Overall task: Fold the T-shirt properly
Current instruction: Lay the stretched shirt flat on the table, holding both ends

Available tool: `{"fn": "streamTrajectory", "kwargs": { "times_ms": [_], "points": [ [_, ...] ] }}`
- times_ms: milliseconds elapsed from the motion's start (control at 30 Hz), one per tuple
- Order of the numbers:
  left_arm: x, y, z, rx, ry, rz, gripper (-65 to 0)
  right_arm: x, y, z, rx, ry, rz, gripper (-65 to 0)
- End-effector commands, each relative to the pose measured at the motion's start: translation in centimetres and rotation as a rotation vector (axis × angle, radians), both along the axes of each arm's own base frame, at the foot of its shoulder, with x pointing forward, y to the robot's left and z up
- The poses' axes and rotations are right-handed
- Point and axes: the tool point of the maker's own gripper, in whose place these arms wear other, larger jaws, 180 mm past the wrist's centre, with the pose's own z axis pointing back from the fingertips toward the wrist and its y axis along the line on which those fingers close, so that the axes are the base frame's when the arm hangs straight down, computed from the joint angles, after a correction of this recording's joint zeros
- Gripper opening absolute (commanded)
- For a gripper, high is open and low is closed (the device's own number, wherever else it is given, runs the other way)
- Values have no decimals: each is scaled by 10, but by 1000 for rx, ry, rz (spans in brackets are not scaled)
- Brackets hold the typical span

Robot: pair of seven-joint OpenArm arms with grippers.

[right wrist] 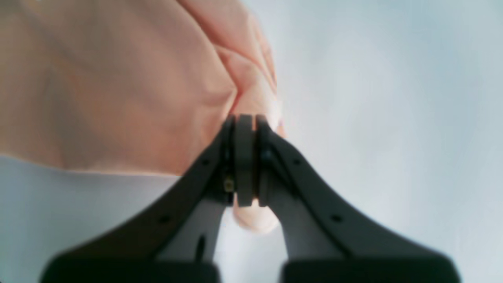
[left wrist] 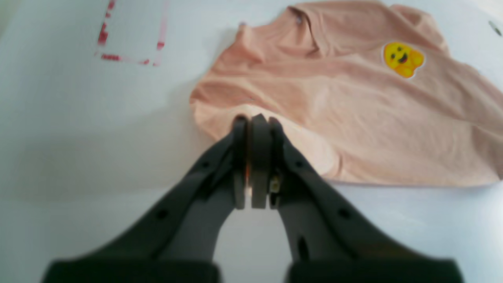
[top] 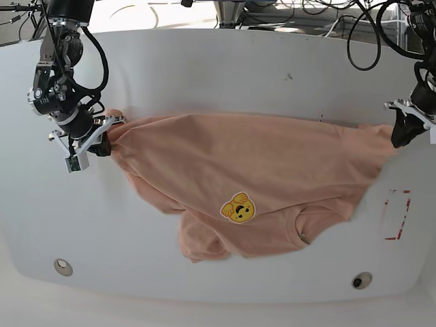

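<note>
The salmon-pink T-shirt [top: 252, 170] lies spread across the white table, pulled out sideways between my two grippers. Its yellow smiling-face emblem [top: 238, 207] faces up, and the collar [top: 302, 230] points toward the table's near edge. My left gripper [top: 398, 139] is shut on the shirt's right end; in the left wrist view the pads [left wrist: 260, 157] pinch a thin cloth edge at the gripper [left wrist: 253, 120], with the T-shirt [left wrist: 353, 110] and emblem [left wrist: 403, 59] beyond. My right gripper [top: 109, 138] is shut on the bunched left end. Cloth shows between its closed jaws [right wrist: 245, 120] on the T-shirt [right wrist: 118, 86].
A red dashed rectangle [top: 396, 214] is marked on the table at the right, also seen as a red marking [left wrist: 131, 35] in the left wrist view. Two round holes [top: 63, 266] [top: 362, 280] sit near the table's front edge. Cables [top: 361, 34] run along the back.
</note>
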Motion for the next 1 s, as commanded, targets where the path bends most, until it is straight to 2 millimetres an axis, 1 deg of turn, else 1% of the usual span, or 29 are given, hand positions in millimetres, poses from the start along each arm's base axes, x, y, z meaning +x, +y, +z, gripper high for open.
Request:
{"fn": "streamTrajectory", "kwargs": {
  "times_ms": [0,67,233,500,733,967],
  "points": [
    [-3,6,9,24,-22,-4,-650,-2,-2,6,-12,-23,10,-644],
    [-13,11,4,31,5,8,-650,-10,-2,-2,-10,3,10,-644],
    [-25,21,-1,51,37,29,-650,-25,-1,-14,-9,47,10,-644],
    [-41,43,-8,138,87,78,-650,-38,3,-26,6,85,4,-644],
    [-54,49,-12,159,119,88,-650,-47,5,-33,11,109,3,-644],
    [-55,52,-10,168,116,87,-650,-50,7,-35,21,117,6,-637]
  ]
}}
